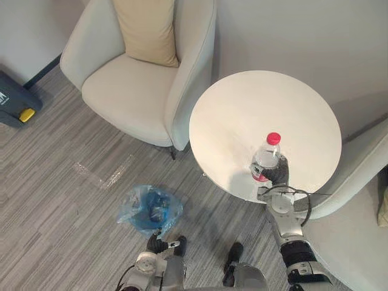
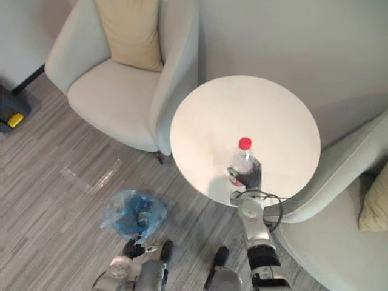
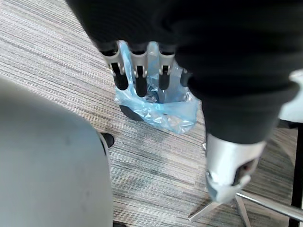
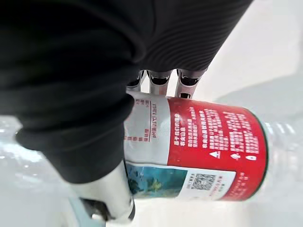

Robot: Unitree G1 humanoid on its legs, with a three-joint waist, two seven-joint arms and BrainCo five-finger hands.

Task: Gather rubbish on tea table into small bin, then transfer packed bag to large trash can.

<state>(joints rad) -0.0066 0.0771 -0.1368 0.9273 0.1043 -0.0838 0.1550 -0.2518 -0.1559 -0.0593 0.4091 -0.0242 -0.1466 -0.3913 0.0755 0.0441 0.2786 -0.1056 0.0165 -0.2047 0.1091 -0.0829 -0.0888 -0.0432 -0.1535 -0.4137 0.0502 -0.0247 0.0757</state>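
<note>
A clear water bottle [image 1: 267, 156] with a red cap and a red label stands upright near the front edge of the round white tea table [image 1: 242, 115]. My right hand [image 1: 280, 174] is at the bottle's lower part. In the right wrist view its fingers [image 4: 161, 78] reach behind the bottle [image 4: 208, 146] and the thumb lies across the label. On the floor to the left of the table sits the small bin [image 1: 150, 209], lined with a crumpled blue bag. My left hand [image 1: 156, 244] hovers just in front of the small bin [image 3: 161, 106], fingers [image 3: 137, 71] straight and holding nothing.
A cream armchair [image 1: 130, 91] with a tan cushion [image 1: 145, 27] stands close to the table's left. Another pale chair [image 1: 357, 200] hugs the table's right. A clear plastic wrapper [image 1: 103, 173] lies on the grey striped floor. The large dark trash can with a yellow part [image 1: 15, 104] is at the far left.
</note>
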